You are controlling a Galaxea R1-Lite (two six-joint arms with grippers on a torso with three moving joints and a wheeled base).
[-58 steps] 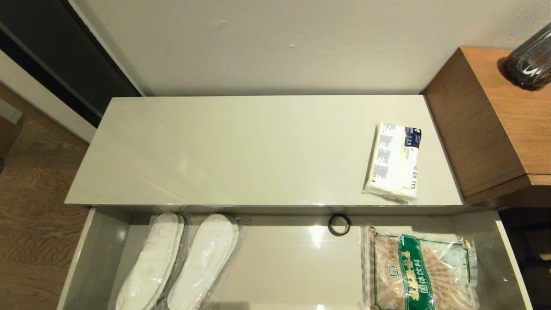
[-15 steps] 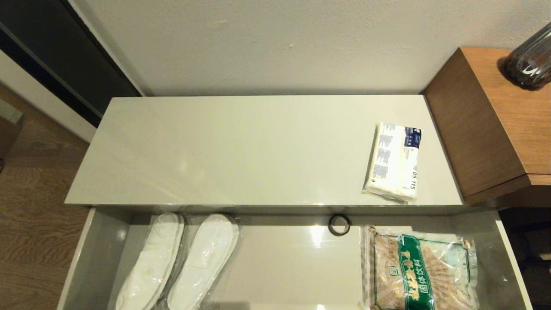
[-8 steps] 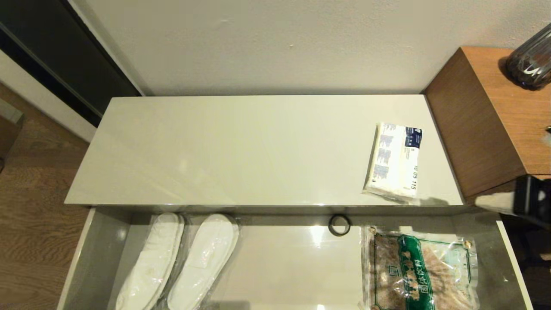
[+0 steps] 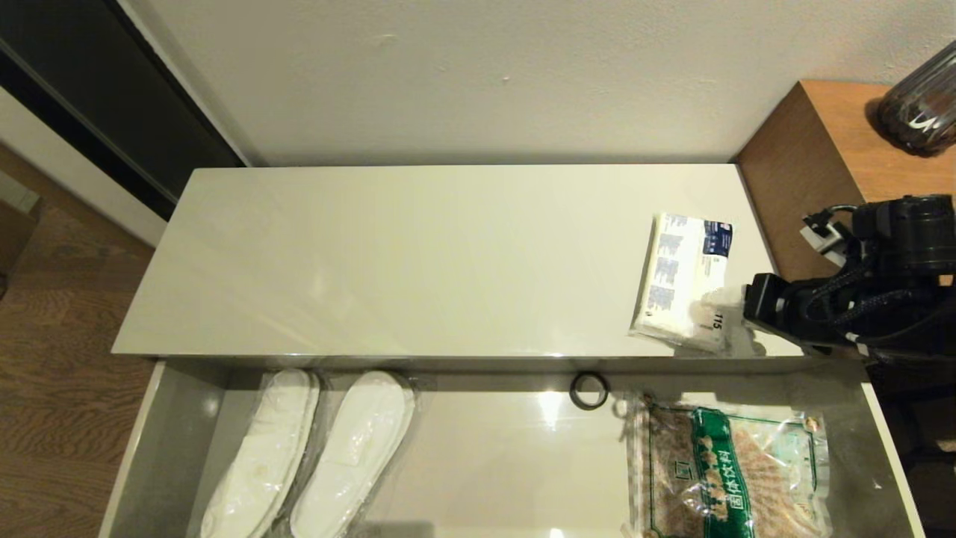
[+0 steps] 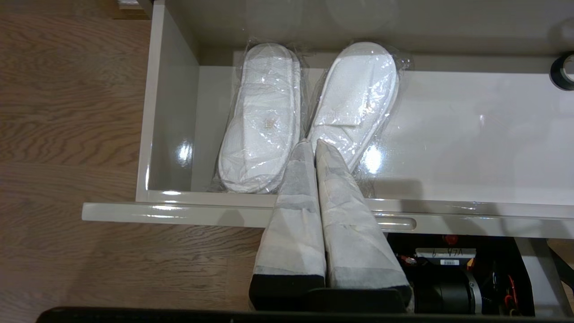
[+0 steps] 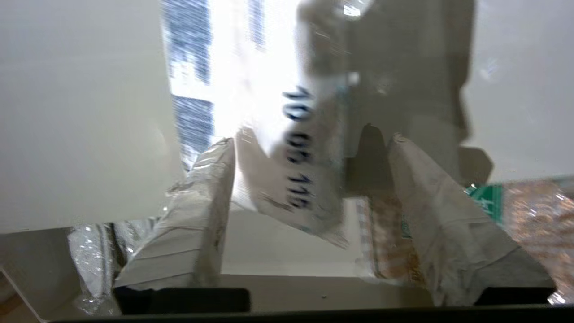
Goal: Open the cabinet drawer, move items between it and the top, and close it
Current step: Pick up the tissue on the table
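The cabinet drawer [image 4: 172, 433] stands pulled out below the cream-white top [image 4: 418, 261]. The white packet with blue print [image 4: 683, 280] lies at the top's right end, near its front edge. The clear packet with the green label [image 4: 728, 471] lies in the drawer's right end. My right gripper [image 4: 721, 325] has come in from the right and is open; the white packet's near corner [image 6: 287, 148] lies between its spread fingers, midpoint [image 6: 312, 140]. My left gripper [image 5: 313, 142] is shut and empty, hovering over the drawer's front edge [image 5: 179, 211], out of the head view.
Wrapped white slippers [image 4: 306, 456] fill the drawer's left part. A small black ring [image 4: 588, 390] lies at its back, mid-right. A taller brown wood surface [image 4: 844, 194] with a dark bottle [image 4: 919, 112] adjoins the top on the right. Wood floor lies to the left.
My right arm has come into the head view from the right and moved left, with its open fingers now at the white packet's near right corner. The packets have not moved.
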